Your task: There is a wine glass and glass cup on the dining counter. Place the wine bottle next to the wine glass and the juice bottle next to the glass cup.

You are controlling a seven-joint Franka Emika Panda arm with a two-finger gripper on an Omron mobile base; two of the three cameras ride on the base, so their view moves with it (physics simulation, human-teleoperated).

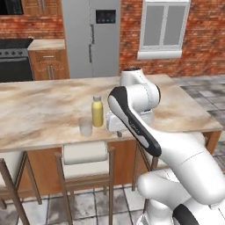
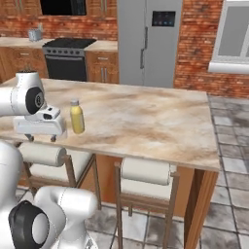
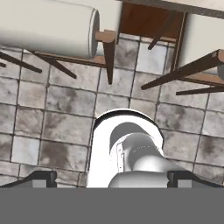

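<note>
The juice bottle (image 1: 97, 111) is stood beside the glass cup (image 1: 85, 126) at centre-left on the counter (image 1: 39, 110); the jaws are spread wide, downward-pointed, nothing held.

Home kitchen w/ dining area. Far wall is red brick (image 1: 206, 35), w/ a tall steel fridge (image 1: 90, 37) in the middle and a white-framed window (image 1: 163, 28) to its right. Left of the fridge: black stove/oven (image 2: 65, 61), wood cabinets (image 1: 48, 63) w/ pale worktop, more cabinets up high. Near side: big marbled table (image 2: 146, 116) on a wood base, padded roll-back stools (image 2: 146, 180) along its near edge. Floor is grey stone tile (image 3: 65, 100).
</note>
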